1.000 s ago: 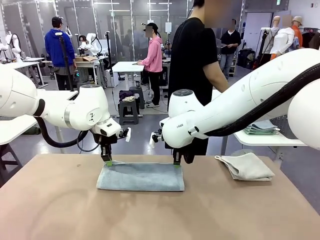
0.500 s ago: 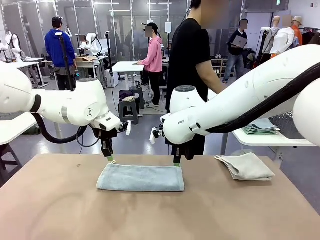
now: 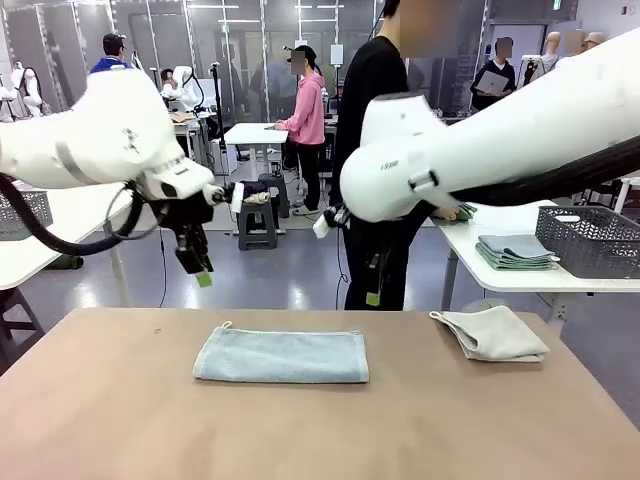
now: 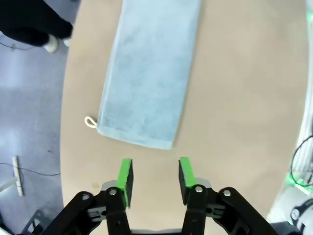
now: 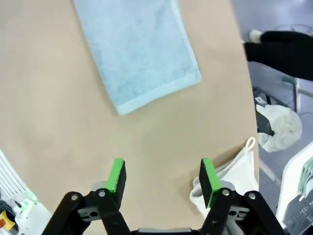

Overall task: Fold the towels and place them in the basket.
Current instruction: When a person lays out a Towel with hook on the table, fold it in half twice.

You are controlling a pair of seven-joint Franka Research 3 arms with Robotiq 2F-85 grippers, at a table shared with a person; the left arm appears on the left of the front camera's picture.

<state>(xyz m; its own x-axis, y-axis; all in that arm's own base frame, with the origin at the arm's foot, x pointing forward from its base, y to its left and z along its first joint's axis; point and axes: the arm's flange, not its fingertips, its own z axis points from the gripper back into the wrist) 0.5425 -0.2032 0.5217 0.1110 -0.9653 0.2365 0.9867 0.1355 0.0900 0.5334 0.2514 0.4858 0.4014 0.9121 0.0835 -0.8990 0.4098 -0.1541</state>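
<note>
We hold our left gripper (image 4: 155, 171) partly open and our right gripper (image 5: 161, 174) wide, both empty, with the blue towel (image 4: 146, 73) flat beyond the fingertips.

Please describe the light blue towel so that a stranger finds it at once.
Start at the brown table. Near its far edge, at the middle, lies the light blue towel, a long folded strip. The beige towel to its right is shorter and loosely folded.

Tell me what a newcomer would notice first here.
A light blue towel, folded long, lies central on the table. The left arm and right arm hang above its two ends, jaws open and empty. A folded beige-grey towel sits at the table's right.
</note>
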